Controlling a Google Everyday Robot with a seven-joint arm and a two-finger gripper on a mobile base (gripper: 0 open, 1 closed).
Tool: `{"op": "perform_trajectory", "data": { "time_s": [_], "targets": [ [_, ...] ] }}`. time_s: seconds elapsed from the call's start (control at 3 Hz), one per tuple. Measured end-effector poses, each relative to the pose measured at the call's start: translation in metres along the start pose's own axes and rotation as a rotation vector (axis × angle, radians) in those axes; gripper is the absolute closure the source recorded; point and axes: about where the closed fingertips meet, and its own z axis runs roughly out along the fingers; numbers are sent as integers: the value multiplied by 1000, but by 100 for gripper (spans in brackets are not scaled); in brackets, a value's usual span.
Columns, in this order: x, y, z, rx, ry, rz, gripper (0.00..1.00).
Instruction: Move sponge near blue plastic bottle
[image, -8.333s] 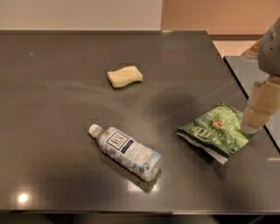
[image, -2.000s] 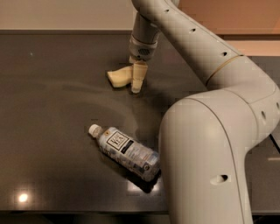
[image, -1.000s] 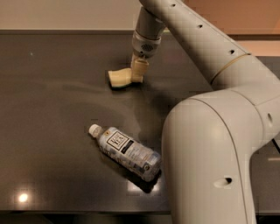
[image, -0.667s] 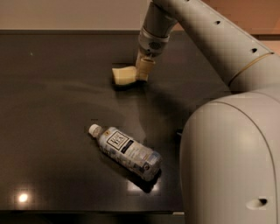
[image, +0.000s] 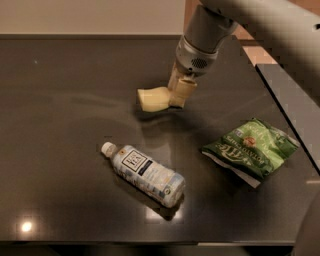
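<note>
The pale yellow sponge (image: 152, 99) is held at its right end by my gripper (image: 178, 95), a little above the dark table (image: 60, 125), near the middle of the view. The gripper comes down from the upper right and is shut on the sponge. The blue plastic bottle (image: 145, 173) lies on its side below and slightly left of the sponge, its white cap pointing up-left. A gap of table lies between sponge and bottle.
A green crinkly snack bag (image: 251, 149) lies to the right of the bottle. The table's right edge (image: 287, 130) runs close beside the bag. My pale arm (image: 270, 25) crosses the top right corner.
My gripper closed on the sponge, lifted it and carried it to the right and toward the front. The arm has swung clear, uncovering the snack bag. The bottle has not moved.
</note>
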Motion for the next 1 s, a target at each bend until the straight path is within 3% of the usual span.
{"op": "perform_trajectory", "data": {
  "time_s": [0.33, 1.0],
  "targets": [
    [4, 40, -1, -19, 11, -20, 100],
    [8, 91, 10, -59, 45, -52, 100]
  ]
}}
